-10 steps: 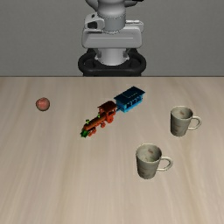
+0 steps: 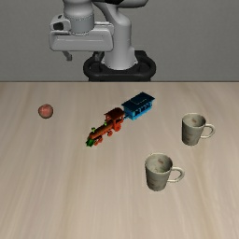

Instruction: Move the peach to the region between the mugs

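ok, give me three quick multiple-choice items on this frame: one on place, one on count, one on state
1. Where is the peach?
A. At the exterior view's left, apart from the mugs
B. Between the mugs
C. Inside a mug

2. How many mugs stand on the table?
A. One
B. Two
C. Three

3. How do the mugs stand?
A. Upright, openings up
B. Tipped on their sides
C. Upside down

Answers:
1 A: the peach lies alone at the left, with the toy train between it and the mugs.
2 B: two grey mugs show at the right.
3 A: both rims face up and the hollows are visible.
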